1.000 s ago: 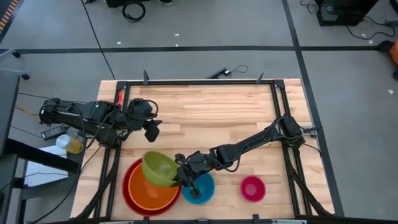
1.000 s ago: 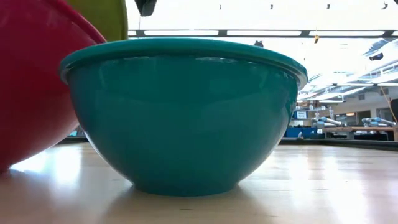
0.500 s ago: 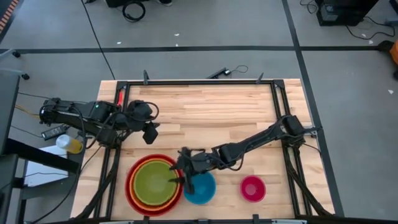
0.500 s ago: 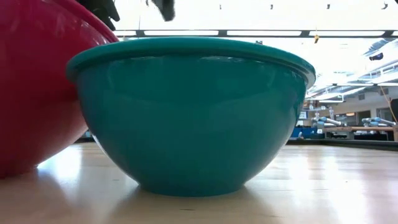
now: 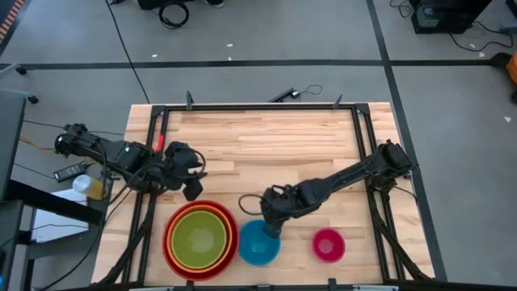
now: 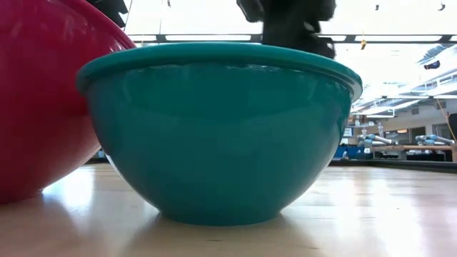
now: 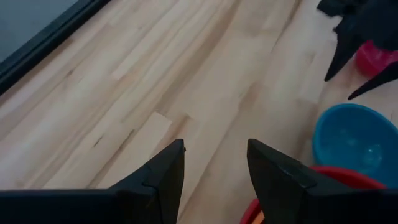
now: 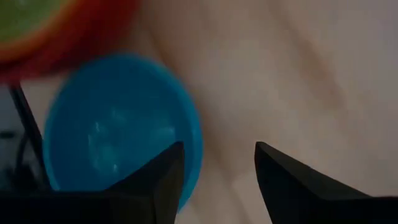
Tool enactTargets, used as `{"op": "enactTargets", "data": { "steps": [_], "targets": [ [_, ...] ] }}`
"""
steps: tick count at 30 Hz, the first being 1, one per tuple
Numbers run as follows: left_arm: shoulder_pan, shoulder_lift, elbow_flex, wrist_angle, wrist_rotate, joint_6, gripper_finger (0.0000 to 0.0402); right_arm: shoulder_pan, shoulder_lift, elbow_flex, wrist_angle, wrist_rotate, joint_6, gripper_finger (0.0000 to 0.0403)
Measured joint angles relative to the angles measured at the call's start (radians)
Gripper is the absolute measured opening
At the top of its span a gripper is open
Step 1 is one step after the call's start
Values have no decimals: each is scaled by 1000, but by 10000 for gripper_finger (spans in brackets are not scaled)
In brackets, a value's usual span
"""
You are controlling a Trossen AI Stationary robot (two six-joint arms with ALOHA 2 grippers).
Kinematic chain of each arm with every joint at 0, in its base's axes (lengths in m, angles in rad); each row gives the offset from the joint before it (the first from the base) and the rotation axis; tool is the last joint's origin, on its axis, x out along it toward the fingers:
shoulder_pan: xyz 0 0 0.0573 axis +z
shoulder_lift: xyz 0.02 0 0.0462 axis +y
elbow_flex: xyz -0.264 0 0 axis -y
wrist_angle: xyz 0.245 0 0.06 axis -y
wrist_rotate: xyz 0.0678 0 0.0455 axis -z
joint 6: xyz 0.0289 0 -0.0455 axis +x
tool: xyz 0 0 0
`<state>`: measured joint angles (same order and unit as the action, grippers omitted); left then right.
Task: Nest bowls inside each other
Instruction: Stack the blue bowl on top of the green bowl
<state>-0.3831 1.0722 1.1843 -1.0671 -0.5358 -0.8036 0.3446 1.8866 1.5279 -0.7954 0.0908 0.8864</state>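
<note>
The red bowl (image 5: 171, 242) rests on the table near its front left, with the orange bowl (image 5: 184, 257) and the green bowl (image 5: 200, 237) nested level inside it. The blue bowl (image 5: 257, 245) stands just to its right, and the pink bowl (image 5: 328, 244) farther right. My right gripper (image 5: 271, 226) hangs open above the blue bowl's far rim (image 8: 186, 124), pointing steeply down and holding nothing. My left gripper (image 5: 192, 190) hovers open over bare wood beyond the red bowl, also with nothing between its fingers (image 7: 174, 171).
A black frame (image 5: 258, 107) runs along the table's far and side edges. Bare wood (image 5: 275, 149) fills the far half of the table. In the low view the blue bowl (image 6: 214, 128) and the red bowl (image 6: 36, 93) fill the foreground.
My right gripper has let go of the green bowl, which had hung tilted over the orange bowl and now lies level inside it. The gripper has then swung toward the table's right, rolled and tipped downward over the blue bowl. My left gripper has drifted slightly toward the near edge.
</note>
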Motion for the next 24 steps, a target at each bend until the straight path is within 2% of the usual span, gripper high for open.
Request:
{"op": "enactTargets", "data": {
  "steps": [3, 9, 12, 17, 20, 24],
  "targets": [
    [-22, 35, 0, 6, -22, -53, 176, 7, 6, -71, 72, -67, 64, 199],
    [-32, 127, 0, 58, -26, -117, 176, 6, 8, -162, 282, -73, 110, 199],
    [-31, 171, 0, 104, -3, -121, 176, 10, 18, -174, 267, -34, 135, 198],
    [-36, 224, 0, 156, 63, -168, 176, 13, 25, -206, 275, -28, 136, 183],
    [-51, 237, 0, 157, 68, -234, 176, 17, 25, -208, 278, -44, 108, 142],
    [-84, 224, 0, 154, 62, -331, 176, 27, 25, -208, 301, -91, 89, 46]
  ]
}}
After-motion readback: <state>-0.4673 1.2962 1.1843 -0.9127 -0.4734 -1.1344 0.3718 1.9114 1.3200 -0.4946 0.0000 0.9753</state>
